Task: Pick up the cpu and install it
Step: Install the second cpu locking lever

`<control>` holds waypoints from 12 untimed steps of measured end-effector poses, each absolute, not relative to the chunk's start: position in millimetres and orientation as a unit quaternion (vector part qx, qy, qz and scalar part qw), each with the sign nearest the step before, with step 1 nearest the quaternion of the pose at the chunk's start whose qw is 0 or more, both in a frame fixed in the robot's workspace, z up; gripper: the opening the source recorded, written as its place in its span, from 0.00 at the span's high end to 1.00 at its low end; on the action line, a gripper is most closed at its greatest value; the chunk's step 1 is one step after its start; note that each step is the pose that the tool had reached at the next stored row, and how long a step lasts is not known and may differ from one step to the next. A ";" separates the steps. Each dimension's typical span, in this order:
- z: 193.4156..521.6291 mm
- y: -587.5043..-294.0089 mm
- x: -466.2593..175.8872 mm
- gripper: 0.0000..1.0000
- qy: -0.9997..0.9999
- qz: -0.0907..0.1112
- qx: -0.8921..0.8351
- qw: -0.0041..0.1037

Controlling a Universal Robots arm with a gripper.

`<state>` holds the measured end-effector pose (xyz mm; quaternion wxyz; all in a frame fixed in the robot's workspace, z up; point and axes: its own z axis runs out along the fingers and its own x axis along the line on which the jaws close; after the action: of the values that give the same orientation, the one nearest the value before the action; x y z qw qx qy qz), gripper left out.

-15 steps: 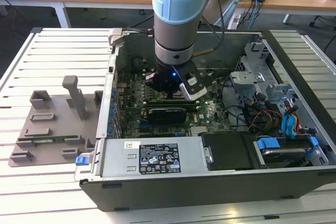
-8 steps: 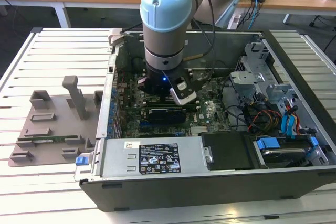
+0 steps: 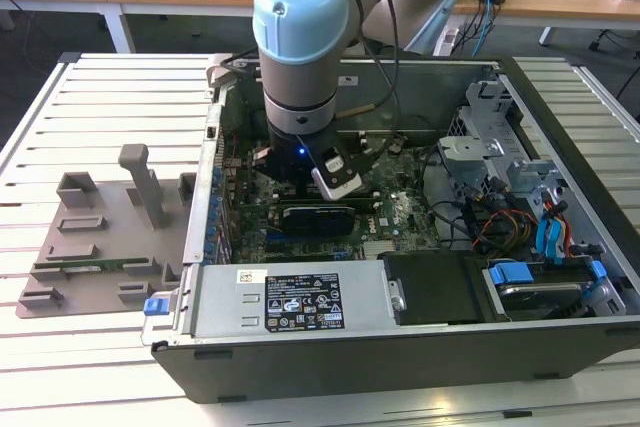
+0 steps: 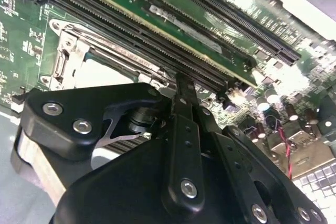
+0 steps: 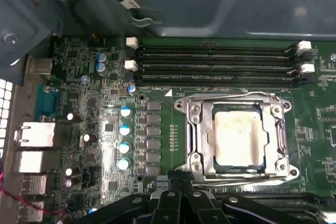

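- The hand [image 5: 178, 203] hangs low inside the open computer case [image 3: 420, 347], its black linkages drawn together to a narrow close in both wrist views; nothing shows between the fingers [image 4: 184, 90].
- Just beyond the fingertips, the cpu [image 5: 239, 136] lies flat in its socket [image 5: 236, 174] on the green board [image 5: 105, 108], pale metal top up, with the steel frame [image 5: 197, 129] standing around it. Its seating looks square in the first wrist view, so the placing part of the job appears done; whether the frame is latched cannot be told.
- By judgement, the chip is light, stiff and flat, with a smooth top that offers little grip; its underside contacts are fragile, so any hold belongs on two opposite edges of the rim, kept level.
- Past the socket, on the far side from the hand, four dark memory slots [image 5: 215, 61] run side by side, white clips at their ends.
- Farther off, in the exterior view, a grey tray [image 3: 100, 247] rests on the slatted surface [image 3: 100, 107] outside the case wall, well apart from the hand.
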<state>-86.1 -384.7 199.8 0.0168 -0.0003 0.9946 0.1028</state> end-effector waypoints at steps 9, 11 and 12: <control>204.4 -380.8 -86.5 0.89 0.995 0.096 -0.001 0.018; 204.2 -380.9 -86.4 0.89 0.996 0.092 -0.001 0.018; 203.5 -380.7 -86.4 0.89 0.996 0.092 -0.001 0.018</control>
<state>-86.4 -380.7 203.5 0.0182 -0.0008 0.9956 0.0924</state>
